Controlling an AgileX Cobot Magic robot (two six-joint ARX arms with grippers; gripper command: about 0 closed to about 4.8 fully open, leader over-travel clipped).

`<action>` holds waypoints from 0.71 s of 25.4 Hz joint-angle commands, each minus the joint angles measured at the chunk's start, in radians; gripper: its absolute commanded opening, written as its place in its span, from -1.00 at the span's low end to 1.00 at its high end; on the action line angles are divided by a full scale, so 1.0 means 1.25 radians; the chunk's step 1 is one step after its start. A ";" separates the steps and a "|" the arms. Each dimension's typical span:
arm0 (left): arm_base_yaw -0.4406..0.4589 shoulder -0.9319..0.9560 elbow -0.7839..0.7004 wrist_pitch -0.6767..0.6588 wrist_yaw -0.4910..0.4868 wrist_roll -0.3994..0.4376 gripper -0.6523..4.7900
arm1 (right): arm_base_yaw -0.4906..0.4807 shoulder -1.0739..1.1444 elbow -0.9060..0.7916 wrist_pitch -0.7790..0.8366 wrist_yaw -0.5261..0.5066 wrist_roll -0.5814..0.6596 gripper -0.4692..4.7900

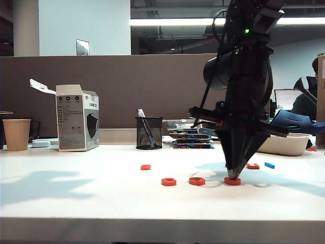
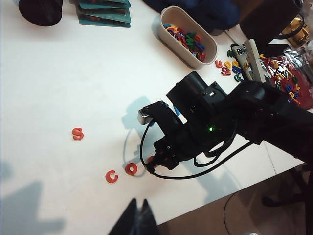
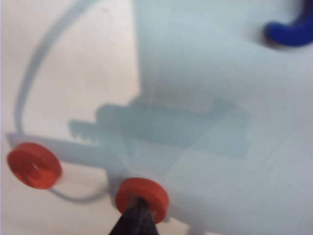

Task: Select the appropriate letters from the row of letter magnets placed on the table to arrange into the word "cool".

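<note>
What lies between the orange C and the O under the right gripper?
One orange O lies between the C and the O at the shut right gripper, per the exterior view.

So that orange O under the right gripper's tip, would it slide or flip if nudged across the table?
The orange O is a low flat ring lying flush, so it would probably slide rather than roll or tip. The white table looks smooth, so little should hold it. The right gripper stands shut with its tips on it; being so small, it likely shifts at a light push.

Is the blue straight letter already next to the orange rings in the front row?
No, the light-blue L lies farther back on the table, apart from the C and two O's in front.
</note>
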 commanded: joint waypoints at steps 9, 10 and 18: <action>-0.001 -0.004 0.003 0.005 -0.002 0.003 -0.77 | 0.002 -0.045 -0.004 0.001 -0.005 -0.002 -0.83; -0.001 -0.004 0.003 0.005 -0.002 0.003 -0.77 | 0.002 -0.051 -0.004 -0.003 -0.005 -0.002 -0.83; -0.001 -0.004 0.003 0.005 -0.002 0.003 -0.77 | -0.011 -0.089 -0.004 0.042 0.168 -0.018 -0.82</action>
